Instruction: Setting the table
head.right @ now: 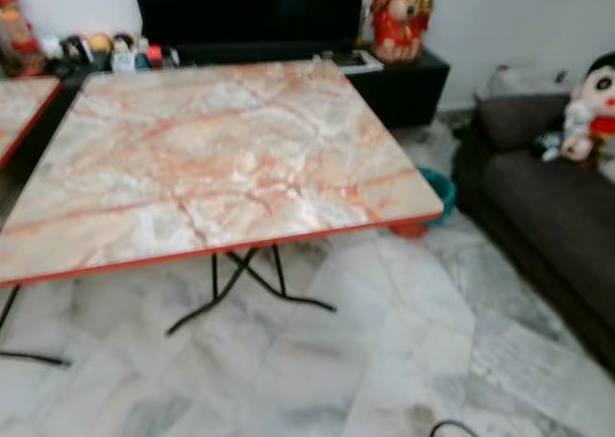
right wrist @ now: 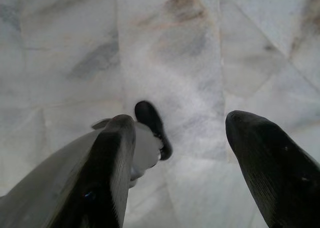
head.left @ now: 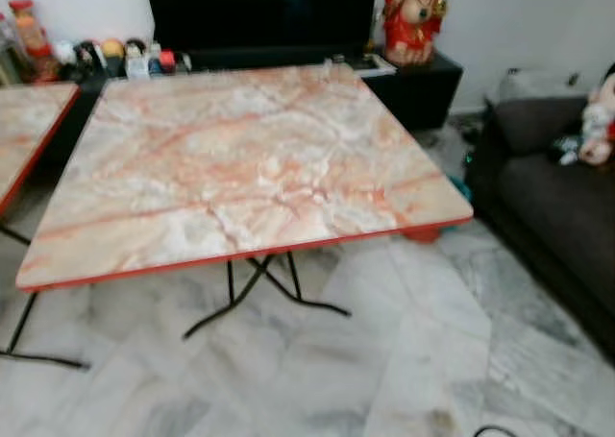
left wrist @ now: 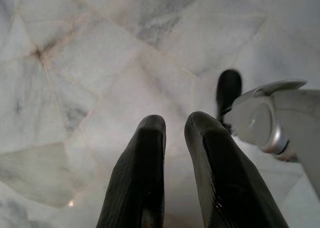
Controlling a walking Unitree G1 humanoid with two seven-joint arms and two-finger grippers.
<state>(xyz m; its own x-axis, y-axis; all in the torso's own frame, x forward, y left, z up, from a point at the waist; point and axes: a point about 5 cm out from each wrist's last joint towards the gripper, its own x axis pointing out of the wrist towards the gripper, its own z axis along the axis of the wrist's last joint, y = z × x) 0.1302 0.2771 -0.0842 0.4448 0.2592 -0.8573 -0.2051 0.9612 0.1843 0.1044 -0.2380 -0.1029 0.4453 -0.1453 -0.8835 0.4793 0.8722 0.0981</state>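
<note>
A square folding table with a pink marble-pattern top, red edging and black crossed legs stands in front of me, with nothing on it. Both arms hang down over the white marble floor. In the left wrist view, my left gripper points at the floor tiles with its two black fingers nearly touching and nothing between them. In the right wrist view, my right gripper also faces the floor, its fingers spread wide and empty.
A second matching table stands to the left. Behind are a black TV, a low dark console with small items and a red statue. A dark sofa with a plush toy is on the right. A teal basin sits by the table's right corner.
</note>
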